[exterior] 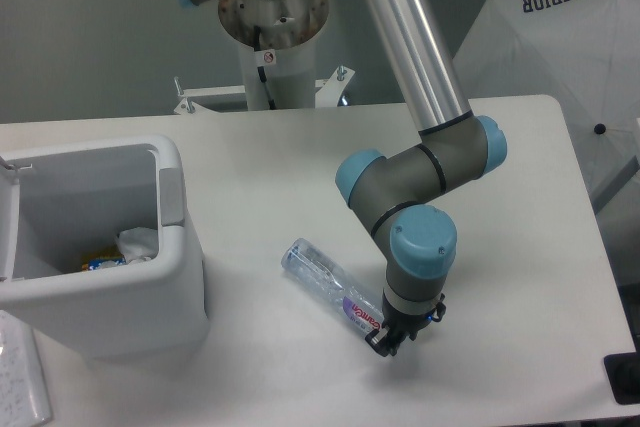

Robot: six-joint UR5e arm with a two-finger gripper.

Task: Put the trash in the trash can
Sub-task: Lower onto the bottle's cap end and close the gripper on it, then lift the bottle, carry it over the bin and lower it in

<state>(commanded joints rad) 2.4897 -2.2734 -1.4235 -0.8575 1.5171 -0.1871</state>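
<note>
A UR5e arm (pixel 420 57) bends down over a white table (pixel 300 157), its gripper (pixel 385 340) lowered onto the near end of a clear plastic water bottle (pixel 325 282) that lies on its side on the tabletop. The bottle runs diagonally, its clear base pointing up and left towards the trash can (pixel 185 277), its pink-purple label (pixel 360 313) just beside the gripper at the lower right. The capped end is hidden under the tool, so I cannot tell whether the jaws are closed on the bottle or merely set around it; from this angle the fingers are a small dark cluster below the wrist's pale blue cap (pixel 422 237).

The boxy white trash can stands at the left edge of the table, well apart from the bottle, open at the top, with a grey hinge tab (pixel 172 195) on its right rim. Inside, against the right wall, sits a crumpled white tissue (pixel 138 244), with a scrap of yellow and blue wrapper (pixel 100 263) beside it on the bin's floor.

Behind the table the arm's round base (pixel 272 12) rises on a white pedestal (pixel 270 82). A white canopy printed "SUPERIOR" (pixel 565 37) leans at the far right. A pale flat pad (pixel 20 372) shows at the lower left corner, beside the can.
</note>
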